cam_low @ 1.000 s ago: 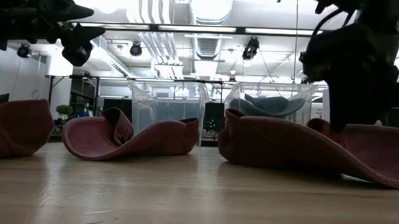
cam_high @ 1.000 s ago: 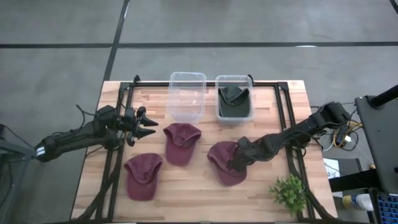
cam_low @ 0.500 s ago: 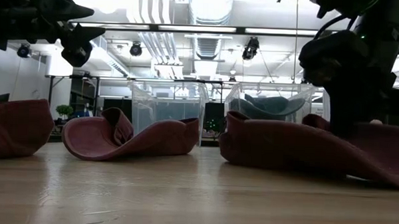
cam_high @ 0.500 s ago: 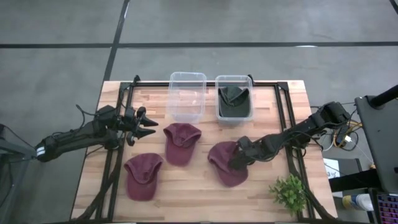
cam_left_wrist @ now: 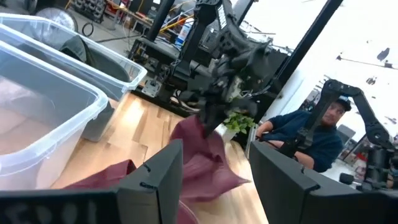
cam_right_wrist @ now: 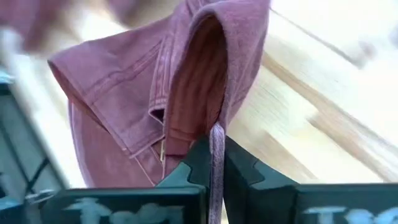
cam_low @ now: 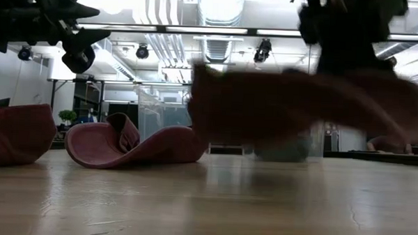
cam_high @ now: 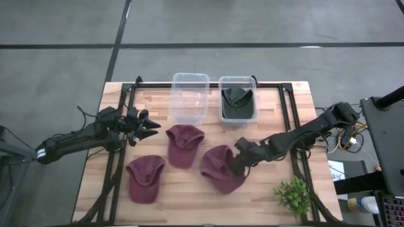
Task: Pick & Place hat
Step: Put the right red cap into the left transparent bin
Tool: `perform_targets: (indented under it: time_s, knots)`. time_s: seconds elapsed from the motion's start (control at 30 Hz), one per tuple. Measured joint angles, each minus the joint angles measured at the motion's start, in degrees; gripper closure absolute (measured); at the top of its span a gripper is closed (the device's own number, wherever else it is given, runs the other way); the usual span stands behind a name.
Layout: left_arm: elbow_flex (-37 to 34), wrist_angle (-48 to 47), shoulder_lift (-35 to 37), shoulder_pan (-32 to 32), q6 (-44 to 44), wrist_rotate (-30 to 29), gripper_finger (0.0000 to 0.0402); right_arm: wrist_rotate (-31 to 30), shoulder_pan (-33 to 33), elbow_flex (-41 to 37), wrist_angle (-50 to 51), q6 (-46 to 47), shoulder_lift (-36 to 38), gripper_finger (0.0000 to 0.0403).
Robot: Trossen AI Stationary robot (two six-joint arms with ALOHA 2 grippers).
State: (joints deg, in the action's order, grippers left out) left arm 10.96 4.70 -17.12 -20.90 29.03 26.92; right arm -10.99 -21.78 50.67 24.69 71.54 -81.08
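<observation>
- Left gripper (cam_high: 151, 129): held above the table's left side, fingers spread apart with nothing between them, pointing toward the middle of the table.
- Maroon hat (cam_high: 144, 178), front left: lies flat on the wooden table (cam_high: 189, 195), apart from the others.
- Second maroon hat (cam_high: 184, 144), centre: rests on the table just in front of the clear bin (cam_high: 190, 96); in the low view it lies curled with its brim turned up (cam_low: 135, 146).
- Held maroon hat (cam_high: 219, 167): pinched at one edge by the right gripper (cam_high: 238, 157), whose fingers are closed on a fold of the fabric (cam_right_wrist: 211, 118). The low view shows the hat lifted clear of the tabletop (cam_low: 293, 106); the left wrist view shows it hanging below the gripper (cam_left_wrist: 202, 149).
- Second bin (cam_high: 238, 98), back right of centre: contains a dark green hat (cam_high: 238, 96).
- Small green plant (cam_high: 293, 194): stands at the table's front right corner.
- Beyond the table, the left wrist view shows a seated person (cam_left_wrist: 314, 140).
</observation>
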Motion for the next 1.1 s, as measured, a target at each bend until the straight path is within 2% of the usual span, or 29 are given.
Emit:
perform_targets:
  time_s: [0.2, 0.5, 0.6, 0.73, 0.83, 1.1]
  knots:
    - [0.0, 1.1, 0.0, 0.0, 3.5, 0.0, 0.0223, -5.0, 0.0, 7.5, 0.3, -7.1, 2.3, 0.0391]
    - [0.0, 6.6, 0.0, 0.0, 8.9, -2.6, 0.0223, -20.4, 2.5, 20.2, 6.1, -20.0, 1.4, 0.0392]
    - [0.0, 9.8, -0.1, 0.0, 9.5, -3.3, 0.0223, -26.7, 4.7, 23.2, 10.2, -22.9, 0.4, 0.0392]
    - [0.0, 13.1, -0.5, 0.0, 9.7, -3.7, 0.0223, -33.9, 7.7, 25.3, 10.2, -27.2, -0.1, 0.0392]
    - [0.0, 14.7, -1.4, 0.0, 10.1, -5.8, 0.0223, -35.9, 9.9, 25.8, 8.3, -30.8, -0.1, 0.0392]
    - [0.0, 22.2, -7.9, 0.1, 12.1, -13.8, 0.0223, -36.2, 15.4, 25.6, -3.0, -40.0, -0.6, 0.0392]
